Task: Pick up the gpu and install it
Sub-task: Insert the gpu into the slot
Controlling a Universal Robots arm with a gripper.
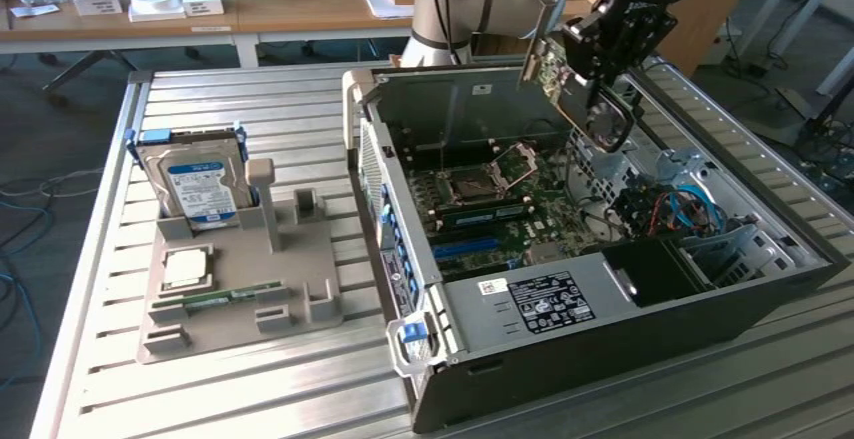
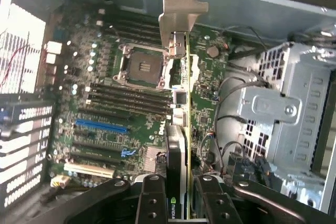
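The black gripper [image 1: 597, 59] pinches the gpu [image 1: 594, 109], a thin green circuit card with a dark face and pale metal bracket. It is held in the exterior view's upper right, above the open black computer case [image 1: 641, 329] on the slatted metal desk [image 1: 200, 399].

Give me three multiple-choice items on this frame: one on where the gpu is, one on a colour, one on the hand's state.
1. Where is the gpu?
A. on the grey tray
B. above the open computer case
C. on the wooden desk

2. What colour is the hard drive's label?
A. red
B. blue
C. yellow

3. The hand is:
A. open and empty
B. shut on a RAM stick
C. shut on the gpu

Answers:
1 B: the card hangs over the case's open side.
2 B: the upright drive's label is blue.
3 C: the fingers press both faces of the card in the wrist view.
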